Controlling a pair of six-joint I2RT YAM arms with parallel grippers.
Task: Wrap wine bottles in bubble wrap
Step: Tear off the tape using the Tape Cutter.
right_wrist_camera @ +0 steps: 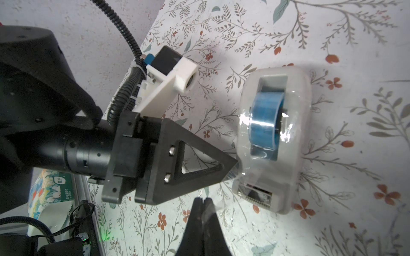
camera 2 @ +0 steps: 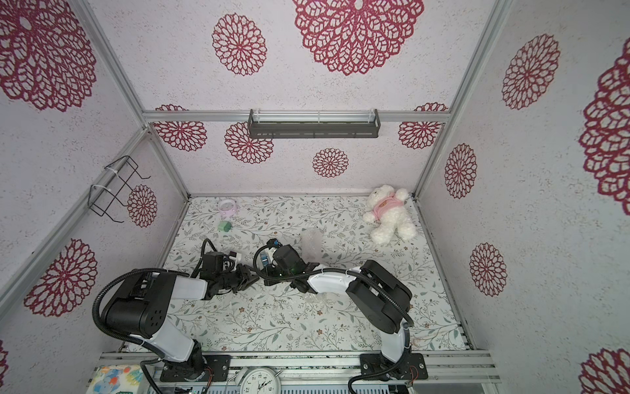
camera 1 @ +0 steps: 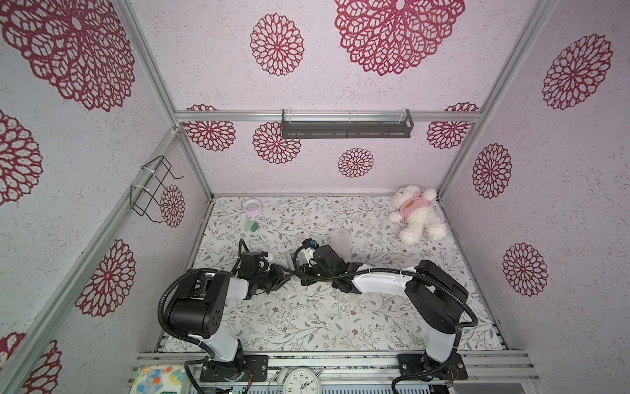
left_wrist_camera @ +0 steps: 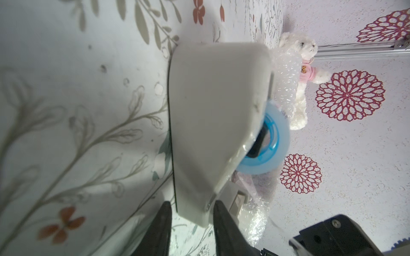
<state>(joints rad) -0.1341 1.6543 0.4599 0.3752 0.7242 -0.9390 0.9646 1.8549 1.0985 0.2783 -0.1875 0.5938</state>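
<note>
Over on the left, the left gripper (left_wrist_camera: pixel 192 206) has its fingers part-way apart at the side of the tape dispenser (right_wrist_camera: pixel 297 168) near its narrow end, not yet closed on it, over the floral table (camera 1: pixel 306 324). The blue roll sits in its cradle, with the toothed cutter at the end nearest the other arm.

Just beside it, the right gripper (right_wrist_camera: pixel 203 200) is pressed fully shut right by that cutter. There seems to be a thin clear strip of tape running into its fingertips, though it's too glassy for me to be sure.

Further right and behind the arms, the bubble wrap (camera 1: pixel 341 240) lies as a whitish, crinkly rolled tube, touched by neither arm. I can't see the wine bottle at all; I'd guess it's inside that roll, but I can't tell. A teddy bear (camera 1: pixel 417 215) slumps in the far right corner.

To me this looks like the sealing step. Next, the right arm has to draw out enough tape and tear it on the teeth while the left holds the dispenser down, then carry it across to the roll's loose edge.
</note>
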